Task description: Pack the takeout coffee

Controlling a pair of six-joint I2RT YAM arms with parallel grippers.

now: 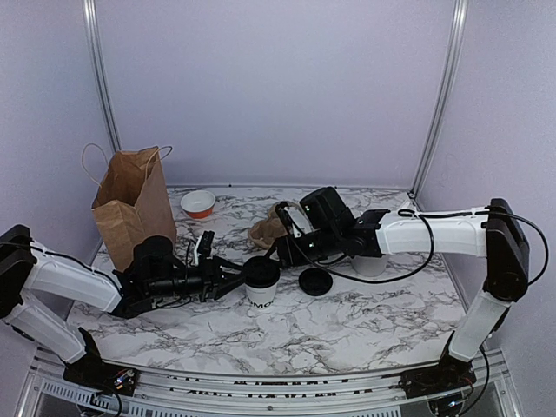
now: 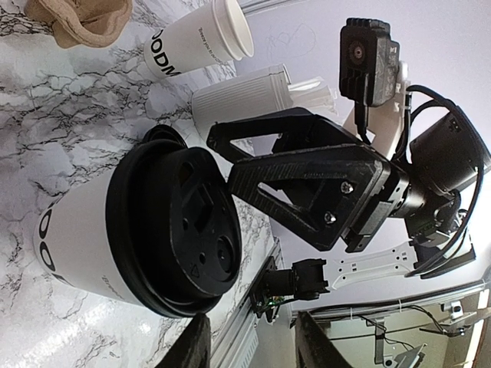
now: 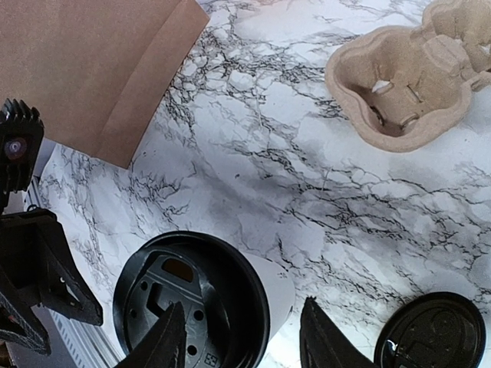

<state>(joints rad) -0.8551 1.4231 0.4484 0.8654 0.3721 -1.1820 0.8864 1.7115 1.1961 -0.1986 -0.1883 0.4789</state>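
Note:
The white paper cup (image 1: 261,294) with black lettering stands mid-table with a black lid (image 1: 261,271) on its top. It also shows in the left wrist view (image 2: 73,238) with its lid (image 2: 180,222), and in the right wrist view (image 3: 272,295). My left gripper (image 1: 234,280) is open and empty, its tips just left of the cup; in its own view (image 2: 253,345) the cup is ahead of the fingers, not between them. My right gripper (image 1: 283,252) is open just above and behind the cup; in its own view (image 3: 244,345) one finger hangs over the lid.
A second black lid (image 1: 315,281) lies right of the cup. A brown paper bag (image 1: 132,207) stands at back left, with a small bowl (image 1: 198,203) and a cardboard cup carrier (image 1: 266,229) behind. A nested cup stack (image 2: 196,46) and a white utensil cylinder (image 2: 242,96) are on the right.

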